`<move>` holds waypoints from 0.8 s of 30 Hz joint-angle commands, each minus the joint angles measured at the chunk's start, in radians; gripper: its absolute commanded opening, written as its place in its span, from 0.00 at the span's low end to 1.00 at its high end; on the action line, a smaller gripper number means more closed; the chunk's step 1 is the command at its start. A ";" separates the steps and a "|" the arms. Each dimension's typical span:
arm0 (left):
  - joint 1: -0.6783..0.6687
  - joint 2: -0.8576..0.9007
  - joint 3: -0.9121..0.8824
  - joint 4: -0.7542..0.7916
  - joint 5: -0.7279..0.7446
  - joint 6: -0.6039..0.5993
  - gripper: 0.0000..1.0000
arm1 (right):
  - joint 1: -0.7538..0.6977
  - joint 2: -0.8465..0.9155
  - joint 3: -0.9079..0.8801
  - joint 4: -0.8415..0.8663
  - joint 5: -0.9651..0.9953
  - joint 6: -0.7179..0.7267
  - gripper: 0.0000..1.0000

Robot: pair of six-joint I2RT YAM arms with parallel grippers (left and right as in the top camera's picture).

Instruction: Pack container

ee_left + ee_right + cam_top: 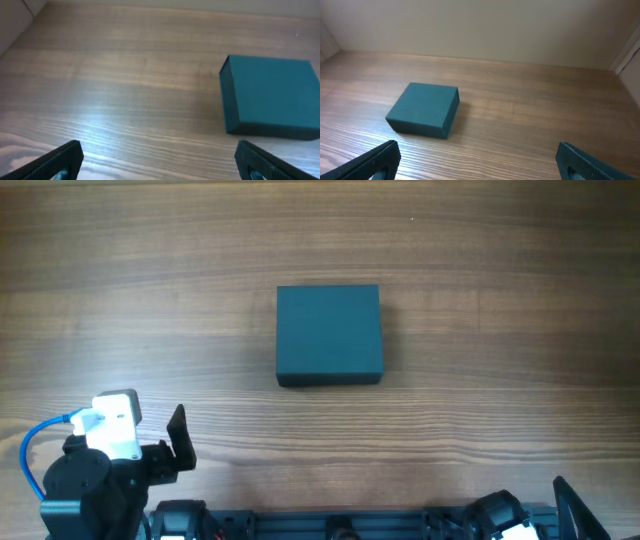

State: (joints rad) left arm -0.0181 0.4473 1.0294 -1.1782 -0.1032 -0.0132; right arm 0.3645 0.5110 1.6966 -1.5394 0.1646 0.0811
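The container (329,335) is a dark teal-green square box with its flat lid closed, lying in the middle of the wooden table. It shows at the right in the left wrist view (270,95) and at the left in the right wrist view (424,109). My left gripper (160,162) is open and empty, raised over the near left of the table (180,438), well short of the container. My right gripper (477,162) is open and empty at the near right edge, where only a fingertip (565,492) shows in the overhead view.
The wooden table (500,330) stretches bare around the container. A pale wall (480,25) rises behind the far edge. The arm bases (340,520) line the near edge.
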 commanded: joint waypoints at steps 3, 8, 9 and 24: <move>0.007 -0.005 -0.006 -0.019 0.016 0.005 1.00 | 0.000 -0.005 -0.003 0.005 -0.005 0.000 1.00; 0.007 -0.005 -0.006 -0.019 0.016 0.005 1.00 | 0.000 -0.005 -0.004 0.005 -0.005 0.000 1.00; 0.007 -0.005 -0.006 -0.019 0.017 0.005 1.00 | 0.000 -0.004 -0.007 0.005 -0.005 0.000 1.00; 0.007 -0.005 -0.006 -0.019 0.017 0.005 1.00 | -0.201 -0.087 -0.385 0.391 -0.059 -0.081 1.00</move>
State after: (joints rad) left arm -0.0181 0.4473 1.0294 -1.1984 -0.1032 -0.0132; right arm 0.2268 0.4938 1.5097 -1.3064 0.1646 0.0204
